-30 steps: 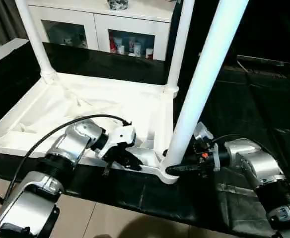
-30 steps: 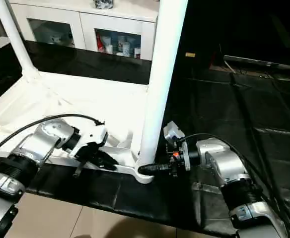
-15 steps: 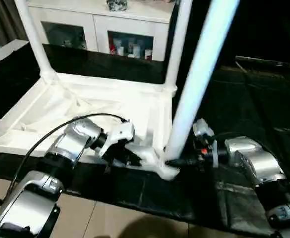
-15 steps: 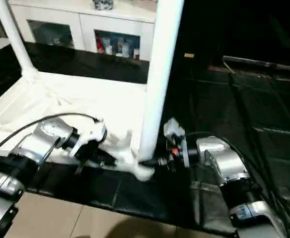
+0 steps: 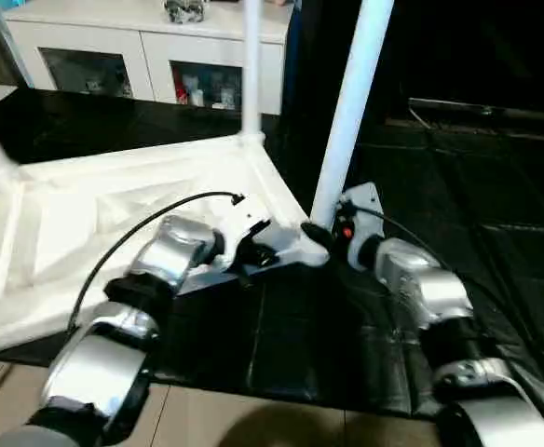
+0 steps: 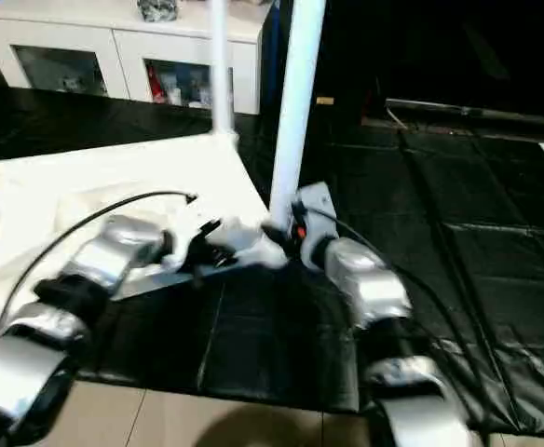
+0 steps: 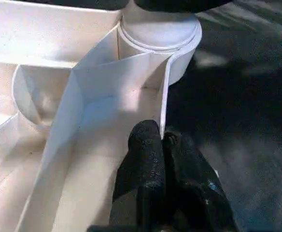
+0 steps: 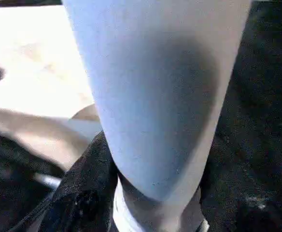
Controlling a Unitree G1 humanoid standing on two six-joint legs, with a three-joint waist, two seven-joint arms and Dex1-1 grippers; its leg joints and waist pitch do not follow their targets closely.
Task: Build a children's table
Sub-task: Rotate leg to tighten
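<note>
An upside-down white tabletop [image 6: 86, 191] lies on a black surface [image 6: 458, 242]; both end effectors meet at its near corner, where a leg [image 6: 295, 102] stands upright.

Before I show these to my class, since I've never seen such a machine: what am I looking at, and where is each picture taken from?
It's a humanoid robot with two silver arms, each ending in a black two-fingered gripper. Two pictures come from cameras on its head, looking down over its forearms. The other two come from cameras on its wrists, looking along the fingers.

On a black-covered surface lies a white plastic table top, upside down, its ribbed underside facing up. White legs stand upright in its corner sockets.

The left gripper is shut on the thin edge wall of the top near one corner. The right gripper clasps the base of the nearest leg, which stands in that corner's socket. A white cabinet with glass doors stands behind.
</note>
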